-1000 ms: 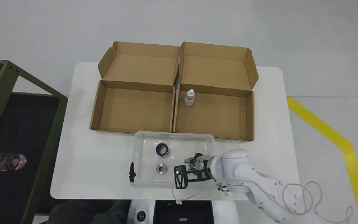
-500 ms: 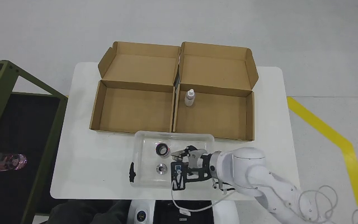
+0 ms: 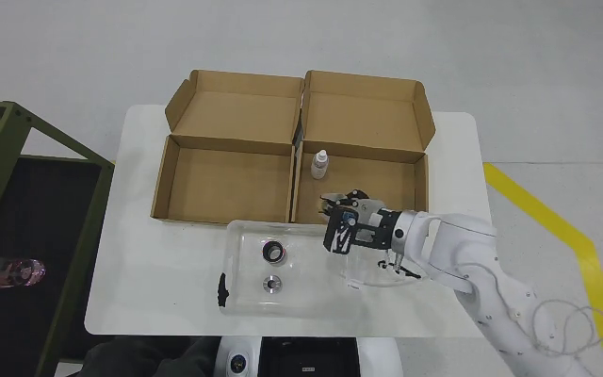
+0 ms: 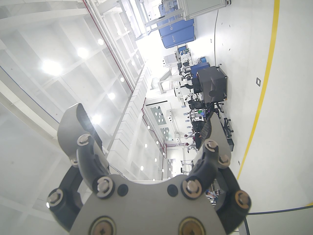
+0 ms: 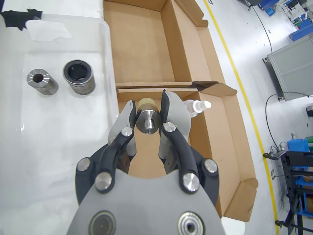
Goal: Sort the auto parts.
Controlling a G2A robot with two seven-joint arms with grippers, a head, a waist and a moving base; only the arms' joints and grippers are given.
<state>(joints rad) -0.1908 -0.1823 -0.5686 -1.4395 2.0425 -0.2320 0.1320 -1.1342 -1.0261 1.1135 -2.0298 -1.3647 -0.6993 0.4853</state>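
While the right gripper (image 5: 148, 101) hangs over the right box (image 3: 372, 179) — jaws clamped on a metal part (image 5: 148, 121) — the left gripper (image 4: 144, 113) gapes wide, empty.

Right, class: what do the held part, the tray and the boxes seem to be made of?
Held part: likely steel, silvery machined sheen; cream end, perhaps plastic.
Tray: clear glossy plastic, see-through walls.
Boxes: matte brown cardboard, folded flaps.
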